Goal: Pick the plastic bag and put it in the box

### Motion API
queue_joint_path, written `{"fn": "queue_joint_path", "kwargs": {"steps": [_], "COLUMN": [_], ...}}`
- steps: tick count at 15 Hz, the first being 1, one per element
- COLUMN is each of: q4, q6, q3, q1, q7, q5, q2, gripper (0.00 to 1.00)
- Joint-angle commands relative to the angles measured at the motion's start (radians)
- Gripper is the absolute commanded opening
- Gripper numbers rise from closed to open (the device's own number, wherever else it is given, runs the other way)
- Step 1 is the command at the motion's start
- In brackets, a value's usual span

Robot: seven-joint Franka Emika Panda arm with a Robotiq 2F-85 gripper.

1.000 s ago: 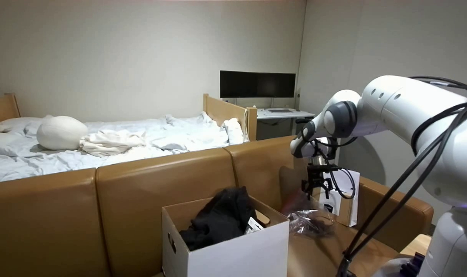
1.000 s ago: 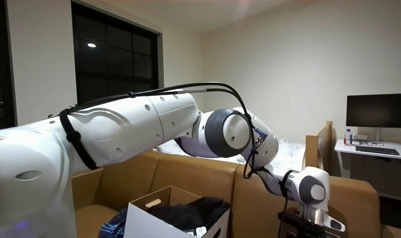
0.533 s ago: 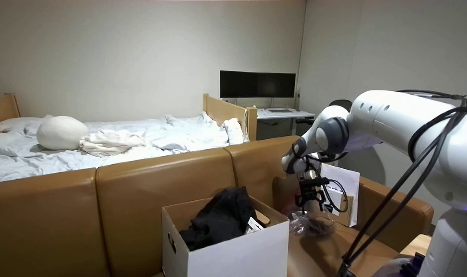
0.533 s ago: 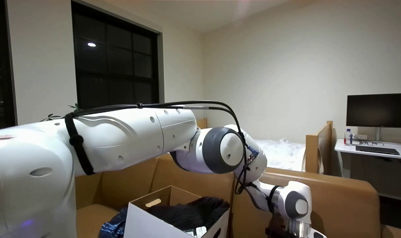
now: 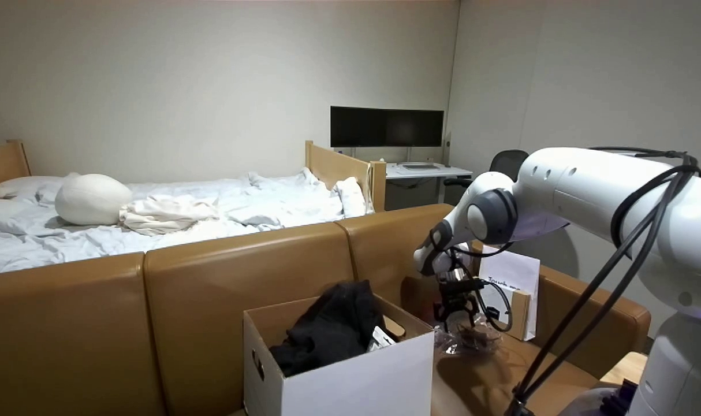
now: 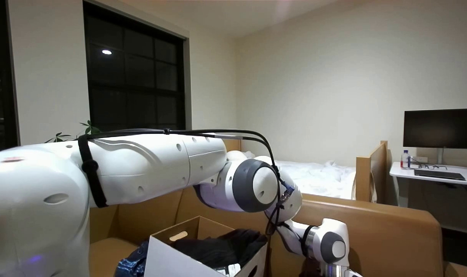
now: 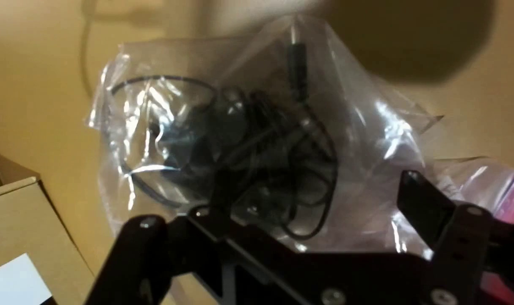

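Observation:
A clear plastic bag with dark cables inside (image 7: 278, 127) lies on the brown sofa seat. In an exterior view the bag (image 5: 472, 340) is to the right of the box. My gripper (image 5: 458, 321) is just above the bag, pointing down. In the wrist view the gripper (image 7: 320, 186) is open, its fingers wide apart with the bag below and between them; contact cannot be told. The white box (image 5: 356, 384), brown inside, stands on the sofa; it also shows in an exterior view (image 6: 179, 259). There the bag is out of view and the gripper is below the frame.
Black cloth (image 5: 333, 329) fills the box above its rim. A pink-edged clear bag (image 7: 481, 182) lies beside the cable bag. A small cardboard box (image 5: 519, 315) and white paper (image 5: 509, 268) lean near the sofa arm. The sofa backrest (image 5: 246, 266) rises behind.
The arm has come down and moved left in an exterior view, bringing the gripper down to just above the bag. The box has not moved.

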State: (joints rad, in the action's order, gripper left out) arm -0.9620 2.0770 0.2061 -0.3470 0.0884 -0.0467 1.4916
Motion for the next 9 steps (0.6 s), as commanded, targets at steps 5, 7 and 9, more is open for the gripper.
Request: {"fn": "queue_joint_path", "kwargs": {"steps": [5,7,9], "q4": [-0.012,-0.012,-0.01], "q6": [-0.185,-0.183,-0.132], "q3": [-0.037,-0.022,0.004], "q1": [0.017,0.016,0.004], "q7": [0.013,0.042,0.102], "q5": [0.022,0.022,0.018], "q2": [0.002,0.002,0.002], "gripper": [0.67,0.53,0.39]}}
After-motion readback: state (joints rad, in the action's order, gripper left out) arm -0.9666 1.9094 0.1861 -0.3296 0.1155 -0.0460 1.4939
